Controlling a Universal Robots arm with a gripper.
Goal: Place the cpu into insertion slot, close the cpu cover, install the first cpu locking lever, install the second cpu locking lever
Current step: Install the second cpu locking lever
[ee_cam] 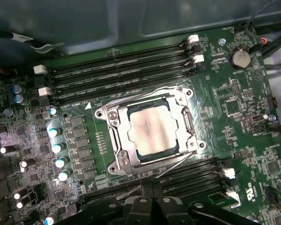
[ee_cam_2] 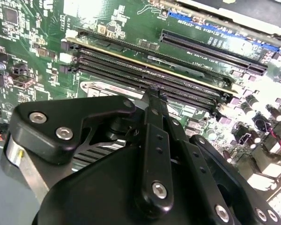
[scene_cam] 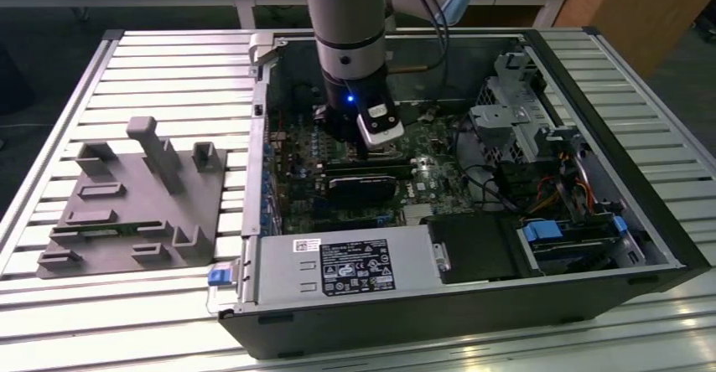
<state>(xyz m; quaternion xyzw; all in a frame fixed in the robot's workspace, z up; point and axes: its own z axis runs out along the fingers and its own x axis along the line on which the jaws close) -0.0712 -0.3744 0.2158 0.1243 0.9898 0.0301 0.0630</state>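
In the first wrist view the cpu, a pale silvery square, lies in the insertion slot on the green motherboard. The cpu cover, a silvery frame, lies flat around it. One thin wire locking lever runs along the side by the memory slots. A second lever runs slanted at the opposite corner. Whether either is latched I cannot tell. My gripper hovers just off the socket's edge, shut and empty. In the exterior view the gripper reaches down into the open computer case. The second wrist view has the gripper above the socket's rim.
Memory slots flank the socket on two sides. A black card lies just in front of the gripper, with the labelled power supply and drive bays nearer the case's front. A grey fixture stands on the slatted table at the exterior view's left.
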